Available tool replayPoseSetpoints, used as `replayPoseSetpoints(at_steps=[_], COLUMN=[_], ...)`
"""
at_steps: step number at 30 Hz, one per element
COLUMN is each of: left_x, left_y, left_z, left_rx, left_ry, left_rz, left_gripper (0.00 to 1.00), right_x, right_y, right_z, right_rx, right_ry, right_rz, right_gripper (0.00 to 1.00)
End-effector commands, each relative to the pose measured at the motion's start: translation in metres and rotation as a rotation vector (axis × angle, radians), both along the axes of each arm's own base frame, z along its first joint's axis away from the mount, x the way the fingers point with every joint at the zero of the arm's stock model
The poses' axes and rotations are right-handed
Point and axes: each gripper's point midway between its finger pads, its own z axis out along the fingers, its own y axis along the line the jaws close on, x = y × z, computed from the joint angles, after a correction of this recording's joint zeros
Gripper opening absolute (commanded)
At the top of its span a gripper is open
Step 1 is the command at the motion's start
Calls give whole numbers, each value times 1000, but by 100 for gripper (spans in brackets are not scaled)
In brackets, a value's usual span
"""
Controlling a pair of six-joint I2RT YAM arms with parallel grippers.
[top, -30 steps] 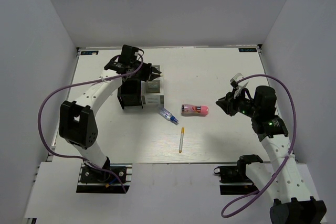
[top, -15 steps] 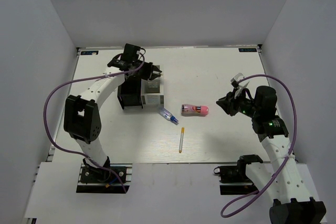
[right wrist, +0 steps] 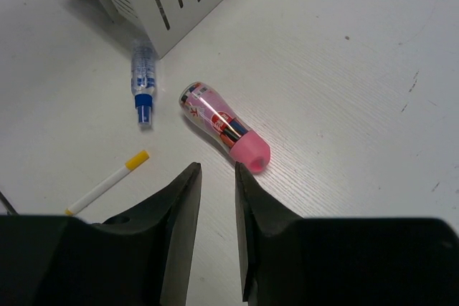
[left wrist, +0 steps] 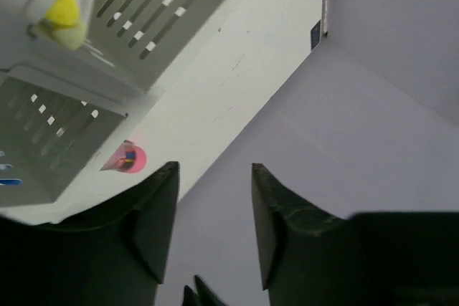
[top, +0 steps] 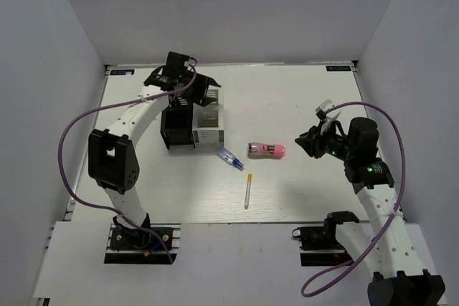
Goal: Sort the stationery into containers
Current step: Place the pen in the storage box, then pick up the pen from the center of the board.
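1. Over the boxes at the far left, the left gripper (top: 206, 92) hovers with its fingers parted and nothing between them. Its wrist view shows a yellow-ended pen (left wrist: 63, 11) standing in the white box (left wrist: 154, 5).
2. Right against that box stands the black box (top: 177, 130).
3. Three items lie loose on the table (top: 301, 98): a blue pen (right wrist: 142, 77) just beside the white box, a pink cylinder (right wrist: 224, 128) near it, and a white pen (right wrist: 107, 183) closer to the arms.
4. The right gripper (right wrist: 216, 168) hangs just short of the cylinder's pink cap, fingers narrowly apart and empty.
5. Step in hand, as a judgement: a drop on the left looks done, and the right arm is lined up for the cylinder.
6. The next move likely calls for widening the right fingers, whose gap looks narrower than the cylinder. They would then lower across its body, and since it is round it may roll.
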Motion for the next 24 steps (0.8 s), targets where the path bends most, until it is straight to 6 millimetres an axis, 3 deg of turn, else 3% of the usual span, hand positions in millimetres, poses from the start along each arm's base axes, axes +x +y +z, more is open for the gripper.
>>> replayPoseSetpoints(at_steps=[1,2,3,5,6,9,10,12,14,15,17,18,24], left_x=[17,20,14,11,6,-15,-34,-58,-93,-110,-131,-154,-210], left_y=[1,2,7,13,9,13,15,16,29,33,46,54,82], left_z=[66,73,77,108,104,117,113,111,101,75,67,62,50], left_rx=[30,61,106,229,239,360,384,400,438,449,478,483,507], left_ry=[-191,-220,-220,-359,-342,-470,-492,-544,-588,-547,-563,-576,-612], left_rz=[-52,-74,-96,-218,-228,-377,-435,-503,-551,-584,-585,-585,-568], left_gripper=[58,62,65,79,79,86,88,89,90,90,90,90,93], right_x=[-1,-6,-7,-20,-22,-41,-46,-47,-52,-50,-57,-58,-70], right_y=[0,4,6,17,20,36,39,39,47,47,56,59,77], right_z=[3,1,0,-5,-11,-22,-35,-40,-42,-44,-53,-60,-92], right_rx=[1,8,0,14,22,80,70,29,-11,-37,-64,-88,-149], right_ry=[-26,-12,-13,31,74,248,340,389,369,361,406,432,578], right_rz=[12,41,60,162,187,302,317,333,376,365,393,400,413], right_gripper=[33,40,54,64,66,70,70,70,70,70,68,68,62])
